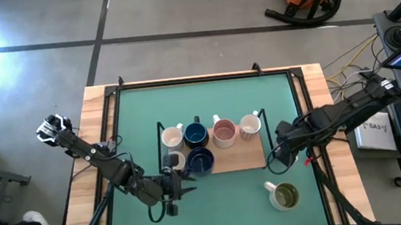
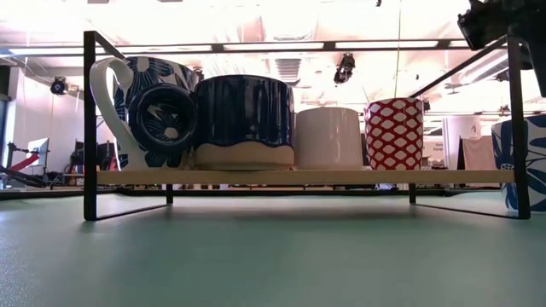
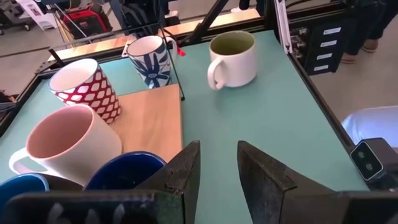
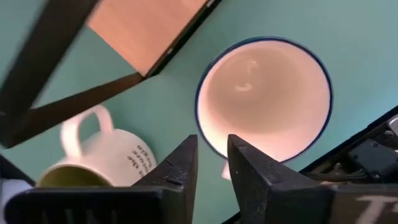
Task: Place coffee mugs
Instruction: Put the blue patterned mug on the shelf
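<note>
Right end effector (image 4: pixel 211 155), fingers slightly parted, gripping nothing, hovers directly above blue-rimmed mug (image 4: pixel 264 99) just off wooden tray (image 1: pixel 253 159) right edge; left end effector (image 3: pixel 217 168) released, farther away.

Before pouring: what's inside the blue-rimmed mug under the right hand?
Nothing: the blue-rimmed mug shows a bare cream inside. The right hand covers only its near rim.

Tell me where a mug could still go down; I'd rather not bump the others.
Bare: the board in front, from the front navy mug to the right gripper, and the green mat behind it. Crowded: its back row, four mugs side by side.
</note>
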